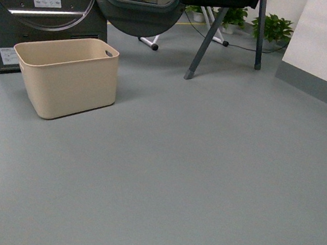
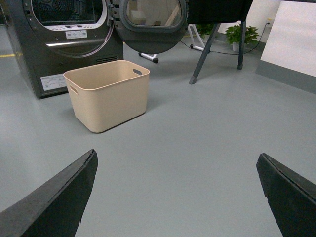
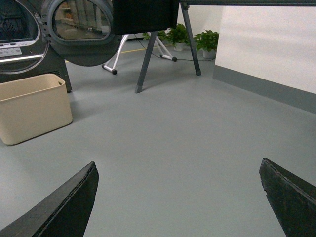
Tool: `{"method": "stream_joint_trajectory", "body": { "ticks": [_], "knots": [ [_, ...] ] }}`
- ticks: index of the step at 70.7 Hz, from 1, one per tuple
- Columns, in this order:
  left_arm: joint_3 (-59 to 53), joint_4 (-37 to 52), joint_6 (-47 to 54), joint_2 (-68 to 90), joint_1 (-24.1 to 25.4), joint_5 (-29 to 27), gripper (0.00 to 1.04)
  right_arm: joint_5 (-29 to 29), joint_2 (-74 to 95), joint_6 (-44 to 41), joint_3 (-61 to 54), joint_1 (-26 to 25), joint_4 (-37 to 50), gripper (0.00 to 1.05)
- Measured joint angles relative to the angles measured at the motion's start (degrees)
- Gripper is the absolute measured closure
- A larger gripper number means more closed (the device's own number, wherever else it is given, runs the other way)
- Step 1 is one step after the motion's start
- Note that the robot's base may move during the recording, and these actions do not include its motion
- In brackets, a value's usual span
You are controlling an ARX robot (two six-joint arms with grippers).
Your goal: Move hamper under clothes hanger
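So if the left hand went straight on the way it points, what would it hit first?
Probably nothing soon: the open left hand points over bare floor. The hamper sits just beside that line, so it might clip it; depth is unclear.

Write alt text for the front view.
A beige hamper stands on the grey floor before a dark grey dryer with its round door open. The slanted legs of the clothes hanger stand further back to the right, apart from the hamper.
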Motion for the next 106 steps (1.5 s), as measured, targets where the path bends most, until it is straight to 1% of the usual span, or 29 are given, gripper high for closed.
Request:
{"method": "stream_joint_trajectory", "body": {
  "ticks": [106],
  "knots": [
    [0.0, 0.0, 0.0, 0.0, 0.0, 0.02, 0.07, 0.04, 0.0, 0.0, 0.0, 0.0, 0.0, 0.08]
  ]
}}
